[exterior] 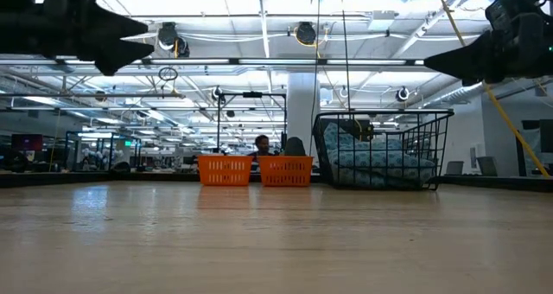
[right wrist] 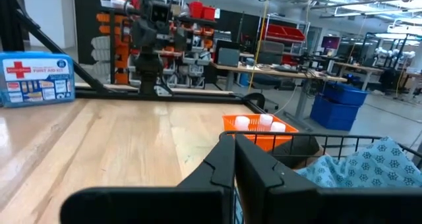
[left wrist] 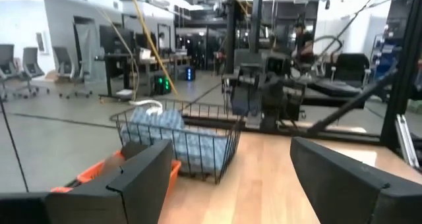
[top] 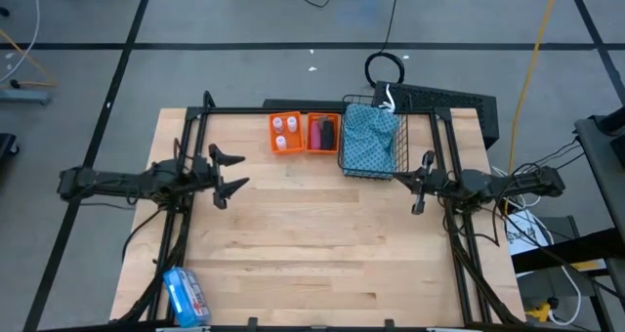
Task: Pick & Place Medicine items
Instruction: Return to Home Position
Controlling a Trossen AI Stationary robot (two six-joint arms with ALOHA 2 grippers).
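There: round wht bottles, orange basket

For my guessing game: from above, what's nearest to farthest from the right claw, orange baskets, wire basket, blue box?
1. Wire basket, beside the right claw.
2. Right orange basket, next along.
3. Left orange basket, beyond.
4. Blue first-aid box, across at left corner.

Big open-plan robotics lab or workshop. Exposed ceiling with strip lights and ducting. Rows of desks with a monitor; office chairs. Shelving with orange parts bins, blue crates. Grey floor with black tape lines. Coiled cable at the wooden tabletop's 1 o'clock.
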